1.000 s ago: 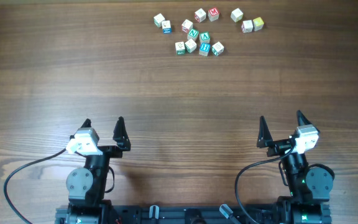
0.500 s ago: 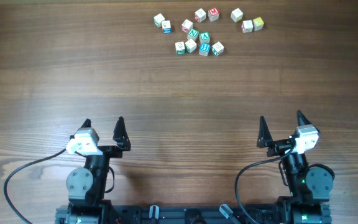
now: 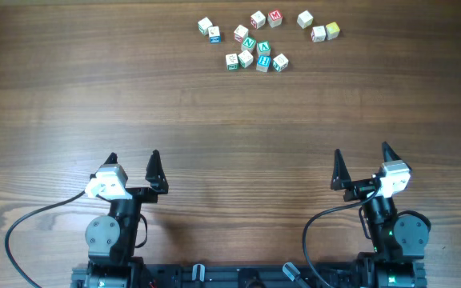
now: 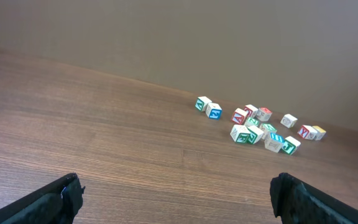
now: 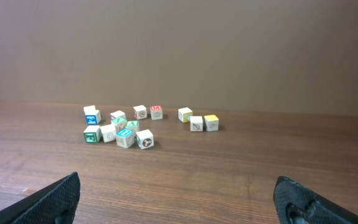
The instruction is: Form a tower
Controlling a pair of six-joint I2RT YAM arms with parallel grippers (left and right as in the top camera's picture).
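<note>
Fourteen or so letter cubes lie loose in a cluster at the far edge of the counter; no tower stands yet. Left fingers and right fingers sit near the base, spread wide, empty, and well apart from the cluster.

Left wrist view: cubes far ahead, right of centre, with pale wood faces and green, blue and red letters.

Right wrist view: cubes ahead, left of centre; several touch.

Judgement: light, rigid, smooth blocks. Grip across two opposite flat faces, outlying cube first.
</note>
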